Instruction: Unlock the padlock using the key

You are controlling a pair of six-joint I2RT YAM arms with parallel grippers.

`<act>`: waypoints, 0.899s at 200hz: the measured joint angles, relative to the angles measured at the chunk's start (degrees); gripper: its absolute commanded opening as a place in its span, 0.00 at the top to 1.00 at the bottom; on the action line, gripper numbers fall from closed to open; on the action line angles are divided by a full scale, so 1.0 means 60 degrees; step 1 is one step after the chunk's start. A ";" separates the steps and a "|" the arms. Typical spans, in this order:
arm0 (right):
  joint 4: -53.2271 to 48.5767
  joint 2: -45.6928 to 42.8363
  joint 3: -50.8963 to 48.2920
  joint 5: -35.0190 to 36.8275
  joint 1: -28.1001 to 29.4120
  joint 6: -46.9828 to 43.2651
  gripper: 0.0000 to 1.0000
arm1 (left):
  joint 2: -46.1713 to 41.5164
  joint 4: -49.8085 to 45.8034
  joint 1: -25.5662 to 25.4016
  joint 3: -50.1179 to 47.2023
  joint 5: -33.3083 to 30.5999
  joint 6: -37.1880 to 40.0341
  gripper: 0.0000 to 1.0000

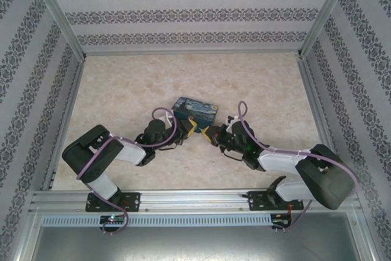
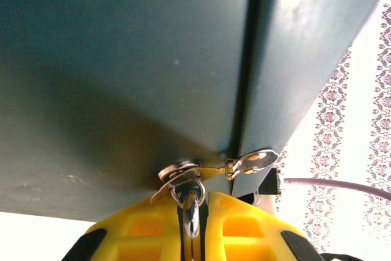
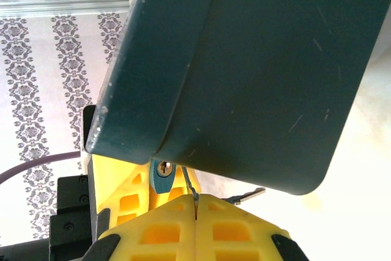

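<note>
At the near edge of the box (image 1: 197,108), we see the left hand (image 2: 192,203) pinching the padlock (image 3: 161,180), its keyhole (image 3: 163,166) facing the right hand (image 3: 195,200), which pinches the key (image 3: 189,186); the key's long axis points toward the box, tip just beside the keyhole.

Small blue padlock (image 3: 162,178) at the near edge of the box (image 3: 269,71), slim key (image 3: 188,186) just beside.

Beige marbled tabletop (image 1: 122,96) — patterned wallpaper walls (image 1: 189,13) w/ alu frame posts (image 1: 56,13), bright even light.

Blk/wht arms (image 1: 91,151), purple cables (image 3: 36,166), yellow fingers (image 3: 165,230).
</note>
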 measured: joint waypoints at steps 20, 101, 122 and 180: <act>0.0066 0.0004 0.0022 0.0000 0.0000 0.0000 1.00 | 0.0000 0.0000 0.0000 0.0000 0.0000 0.0000 1.00; 0.0208 0.0182 0.0051 0.0000 0.0000 0.0000 1.00 | 0.0000 0.0000 0.0000 0.0000 0.0000 0.0000 1.00; 0.0248 0.0251 0.0066 0.0000 0.0000 0.0004 1.00 | 0.0000 0.0000 0.0000 0.0000 0.0004 0.0000 1.00; 0.0240 0.0328 0.0277 0.0000 0.0004 0.0029 1.00 | -0.0120 0.0000 0.0000 0.0000 0.0000 0.0004 1.00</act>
